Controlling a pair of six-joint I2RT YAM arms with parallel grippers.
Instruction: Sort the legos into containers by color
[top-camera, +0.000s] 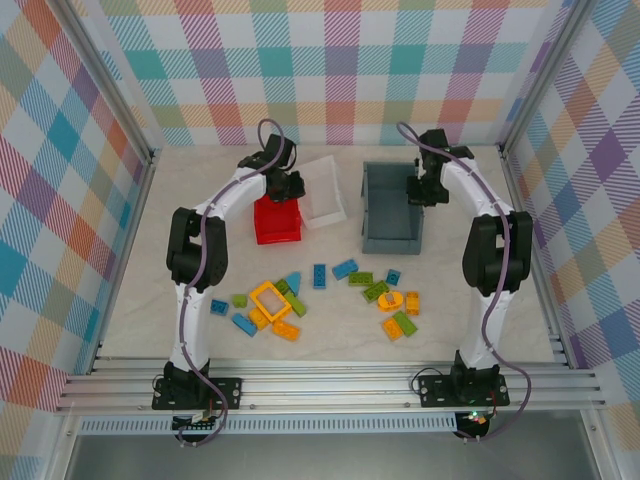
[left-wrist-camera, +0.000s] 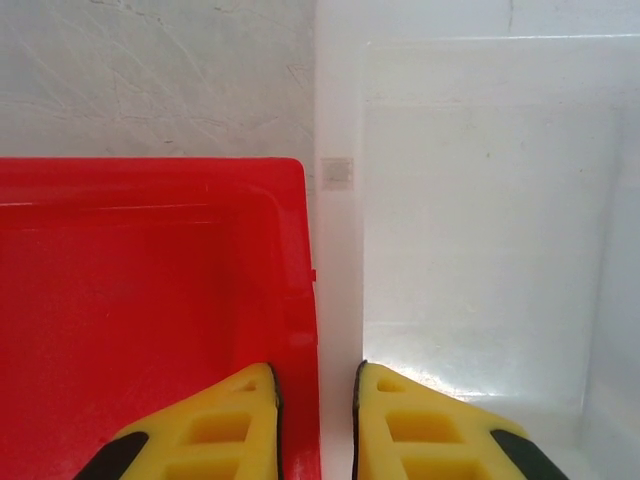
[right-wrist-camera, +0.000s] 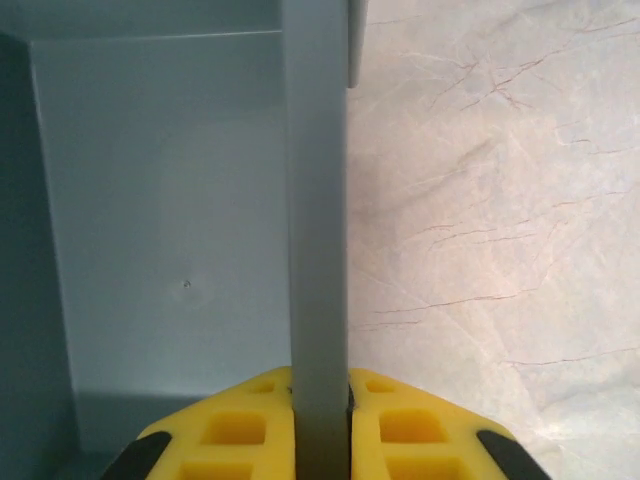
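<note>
Nearest the arm bases, the small studded plastic legos (top-camera: 375, 291) in blue, lime green and yellow-orange lie scattered on the pale marbled tabletop (top-camera: 130, 300). They form a loose band from about 7 o'clock to 5 o'clock of the table's middle. None of them sits in a bin, as far as we can see.

Farther out, toward 12 o'clock, stand the three containers. The red rectangular plastic bin (top-camera: 277, 228) is at 11 o'clock, and the white rectangular plastic bin (top-camera: 330, 205) touches its right side. The larger dark grey plastic bin (top-camera: 388, 238) stands apart at 1 o'clock. What we see of their floors is bare.

The left gripper (left-wrist-camera: 315, 375) straddles the adjoining walls of the red and white bins, one yellow finger inside each, and appears pressed against them. The right gripper (right-wrist-camera: 320, 378) pinches the grey bin's right-hand wall between its fingers.

We judge the sorting proper not yet begun. The arms seem busy with the bins themselves, and every brick is left to be picked up and dropped by colour.
</note>
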